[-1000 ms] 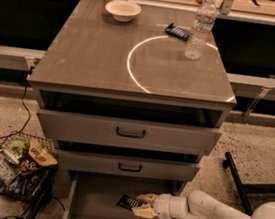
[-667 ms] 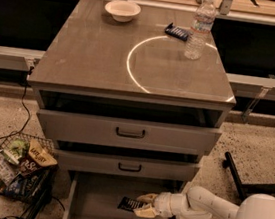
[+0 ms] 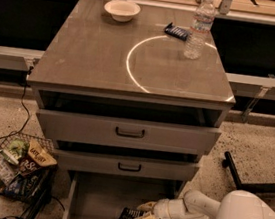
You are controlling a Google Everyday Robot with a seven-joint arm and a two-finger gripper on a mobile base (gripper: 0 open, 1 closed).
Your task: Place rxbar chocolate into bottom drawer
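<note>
Reaching low across the front of the cabinet, the arm has its hand inside the pulled-out bottom drawer, near the right side. The two tan fingers are closed on the right end of the chocolate bar, which sticks out to the left, flat and level. It looks just above the drawer floor or already touching it; which one is hard to tell. Gripping the bar by one end keeps the fingers clear of its underside, so it can probably be laid down flat. The drawer stands well out past the two drawers above it, leaving room to come in from above.

On the table sit a bowl, a water bottle and a blue-wrapped bar, none of them part of this job.

Compared with a second ago, the hand and bar have sunk lower in the drawer and moved slightly toward its front. The arm's white body now fills more of the bottom right corner. The grip is unchanged, and so is everything on the table.
</note>
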